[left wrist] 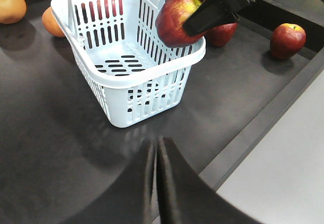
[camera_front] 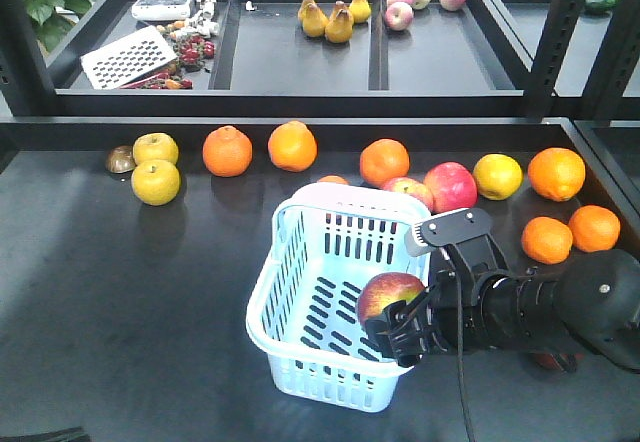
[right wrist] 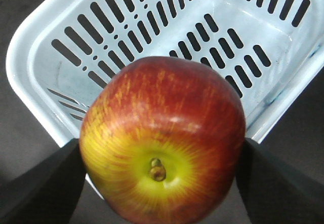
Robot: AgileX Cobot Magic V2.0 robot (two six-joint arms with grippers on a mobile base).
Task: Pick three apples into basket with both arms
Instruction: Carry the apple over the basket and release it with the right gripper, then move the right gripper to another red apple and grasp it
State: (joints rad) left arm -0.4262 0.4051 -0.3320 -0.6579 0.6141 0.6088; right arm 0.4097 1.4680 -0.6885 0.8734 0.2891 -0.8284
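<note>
The pale blue basket (camera_front: pixel 318 370) stands at mid-table, its slotted floor (right wrist: pixel 238 41) bare. My right gripper (camera_front: pixel 398 320) is shut on a red apple (camera_front: pixel 388 294) with a yellow stem end (right wrist: pixel 162 138), held over the basket's near right rim (left wrist: pixel 167 64). The black fingers (right wrist: pixel 35 183) press both of its sides. Two more dark red apples lie on the table right of the basket: one (left wrist: pixel 287 40) near the table edge, one (left wrist: pixel 223 34) partly behind the right gripper (left wrist: pixel 212 8). My left gripper (left wrist: pixel 156 145) is shut and empty, low over the table short of the basket.
Oranges (camera_front: pixel 228 151) and yellow-green fruits (camera_front: pixel 157 182) line the back of the table. Two reddish fruits (camera_front: pixel 450 186) sit just behind the basket. A raised rear shelf (camera_front: pixel 300 67) holds pears and peaches. The table edge (left wrist: pixel 263 127) runs diagonally on the right of the left wrist view.
</note>
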